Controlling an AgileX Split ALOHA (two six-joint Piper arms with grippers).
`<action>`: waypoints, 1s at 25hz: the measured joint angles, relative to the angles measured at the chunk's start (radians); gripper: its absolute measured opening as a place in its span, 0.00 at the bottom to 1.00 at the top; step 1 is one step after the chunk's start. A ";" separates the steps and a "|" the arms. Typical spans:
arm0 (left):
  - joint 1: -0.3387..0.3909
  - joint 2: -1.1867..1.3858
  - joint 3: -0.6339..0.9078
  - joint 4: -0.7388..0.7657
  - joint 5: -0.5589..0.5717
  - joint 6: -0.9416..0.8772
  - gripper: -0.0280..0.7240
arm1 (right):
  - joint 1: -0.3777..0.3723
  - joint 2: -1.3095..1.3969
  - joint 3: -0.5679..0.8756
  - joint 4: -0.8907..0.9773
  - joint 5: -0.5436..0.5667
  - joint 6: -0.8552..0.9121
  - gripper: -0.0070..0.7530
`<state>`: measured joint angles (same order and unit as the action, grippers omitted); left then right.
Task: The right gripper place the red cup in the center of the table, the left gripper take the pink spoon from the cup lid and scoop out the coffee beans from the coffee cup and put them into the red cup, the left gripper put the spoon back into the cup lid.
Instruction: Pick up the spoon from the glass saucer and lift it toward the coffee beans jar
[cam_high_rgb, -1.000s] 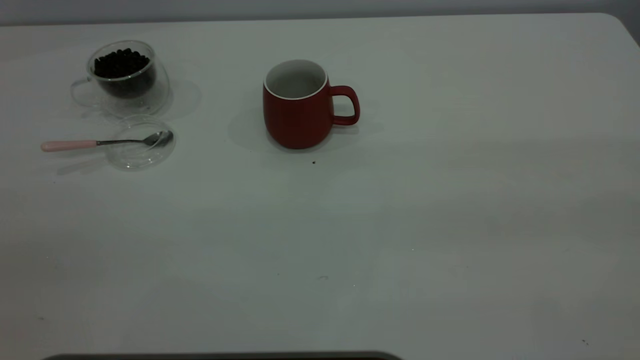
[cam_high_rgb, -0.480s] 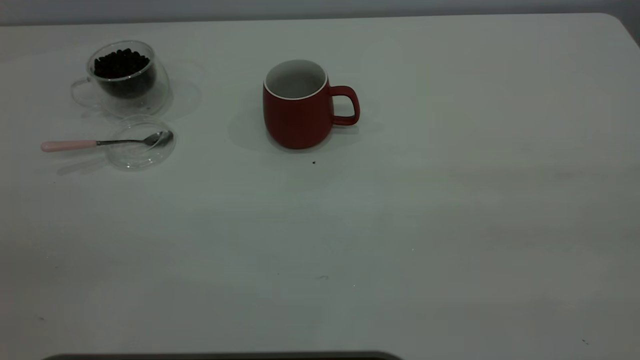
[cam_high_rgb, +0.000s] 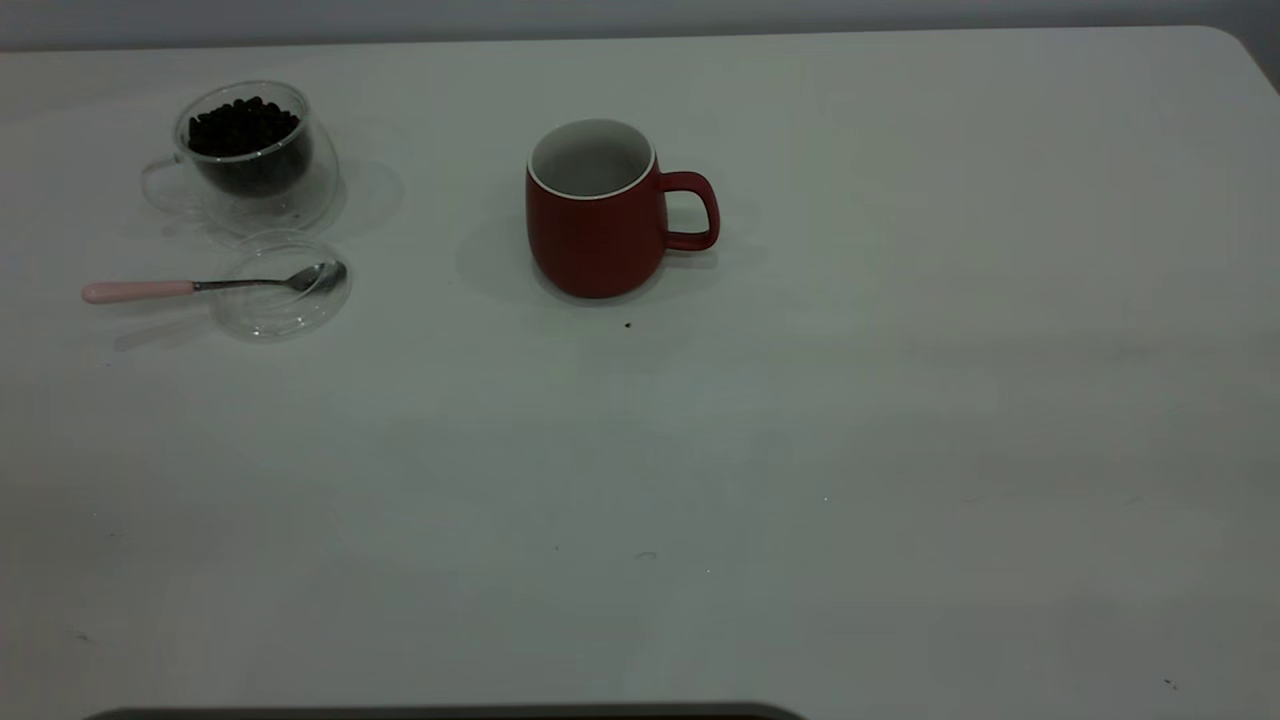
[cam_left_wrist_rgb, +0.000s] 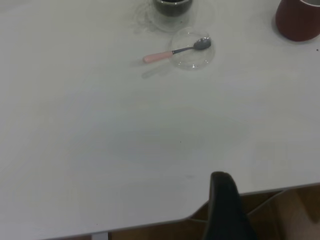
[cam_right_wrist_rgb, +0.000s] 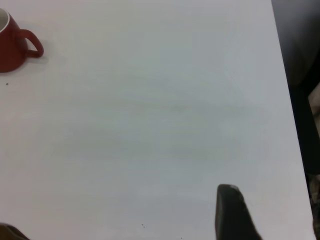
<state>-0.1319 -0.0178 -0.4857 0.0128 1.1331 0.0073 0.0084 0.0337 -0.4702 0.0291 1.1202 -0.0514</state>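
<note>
White tabletop (cam_high_rgb: 900, 420) fills pretty much the whole exterior frame, with a few dark specks on it and a strip of grey wall along the top edge. Neither arm shows up in that view.

The red cup (cam_high_rgb: 597, 215) sits upright a bit above the middle of the frame, handle pointing right, and it looks empty inside. In the upper left is the coffee cup (cam_high_rgb: 250, 155) with the coffee beans (cam_high_rgb: 243, 125) heaped in it. Just below it lies the cup lid (cam_high_rgb: 280, 288), with the pink spoon (cam_high_rgb: 200, 286) resting across it: bowl on the lid, pink handle sticking out left over the table.

Left gripper (cam_left_wrist_rgb: 227, 210): only one dark finger pokes into the bottom of its wrist view, well away from the spoon, so I can't tell if it's apart or together. Same story for the right gripper (cam_right_wrist_rgb: 232, 212), one finger at the bottom of its own view, cup far off in the upper left corner.

What could go wrong, I reckon: the spoon handle is held up off the table by the lid, so a shallow pinch might slip or drag the lid along with it. The lid also sits right next to the glass cup, easy to bump.

Versus the earlier frames, nothing on the table has budged.
</note>
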 joint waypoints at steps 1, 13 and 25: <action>0.000 0.000 0.000 0.000 0.000 0.000 0.72 | 0.000 0.000 0.000 0.000 0.000 0.000 0.56; 0.000 0.024 0.000 0.000 0.000 -0.019 0.72 | -0.001 0.000 0.000 0.000 0.000 0.000 0.56; 0.000 0.801 -0.111 0.031 -0.369 -0.184 0.72 | -0.001 0.000 0.000 0.000 0.000 0.000 0.56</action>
<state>-0.1319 0.7833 -0.5963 0.0443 0.7641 -0.1764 0.0073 0.0337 -0.4702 0.0291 1.1202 -0.0514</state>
